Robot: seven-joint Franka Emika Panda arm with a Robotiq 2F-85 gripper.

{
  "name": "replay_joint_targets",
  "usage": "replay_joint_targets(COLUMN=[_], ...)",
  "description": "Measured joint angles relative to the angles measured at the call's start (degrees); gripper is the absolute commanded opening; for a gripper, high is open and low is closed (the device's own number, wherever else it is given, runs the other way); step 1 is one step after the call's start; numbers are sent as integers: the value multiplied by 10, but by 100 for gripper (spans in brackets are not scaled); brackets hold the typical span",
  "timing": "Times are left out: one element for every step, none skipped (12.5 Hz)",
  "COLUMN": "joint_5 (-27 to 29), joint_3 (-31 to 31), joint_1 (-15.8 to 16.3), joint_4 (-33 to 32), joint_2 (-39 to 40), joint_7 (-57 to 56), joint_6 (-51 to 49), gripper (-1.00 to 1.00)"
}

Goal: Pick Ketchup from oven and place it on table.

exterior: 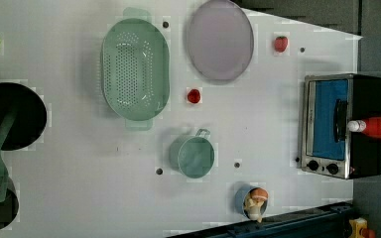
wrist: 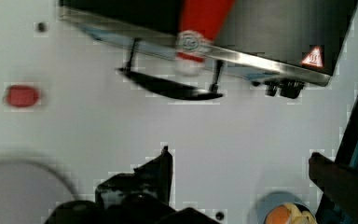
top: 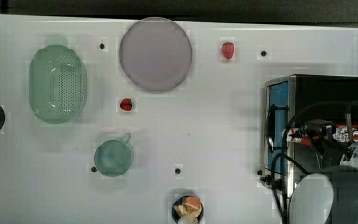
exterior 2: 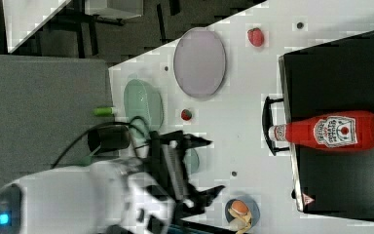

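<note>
You are looking at a wide white table [exterior: 258,129] dotted with small dark holes and scattered with kitchenware. At the left view's right edge, a black toaster oven [exterior: 367,158] is sitting with its bluish glass door shut. The ketchup [exterior 2: 333,130] is lying on its side on the oven's flat top, white cap poking past the front edge above the handle.

The gripper [exterior 2: 212,165] is hanging above and near the bottle, its jaws spread wide and holding nothing. So the pick is not yet begun; reaching, grasping, lifting and setting the bottle on the table are all still ahead.

In the top view, the arm and its cables are covering much of the bottle. The wrist view is cutting off the bottle's body.
</note>
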Motion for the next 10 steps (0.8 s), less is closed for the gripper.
replay_joint_targets(joint_5=[10, 12, 5, -5, -3, 8, 12, 14, 34, 64], joint_3=[-19, -35, -47, -54, -63, -68, -75, -84, -91, -101], joint_1=[0, 0, -2, -3, -2, -2, -1, -3, -5, -4], joint_4=[1, 0, -2, 2, 10, 16, 22, 31, 33, 38], joint_2=[20, 40, 56, 74, 92, 109, 125, 147, 168, 194], joint_7=[0, 0, 0, 0, 0, 0, 0, 0, 0, 0], joint_6=[21, 47, 73, 109, 138, 167, 187, 213, 223, 219], gripper=[100, 100, 100, 100, 100, 100, 100, 100, 100, 100])
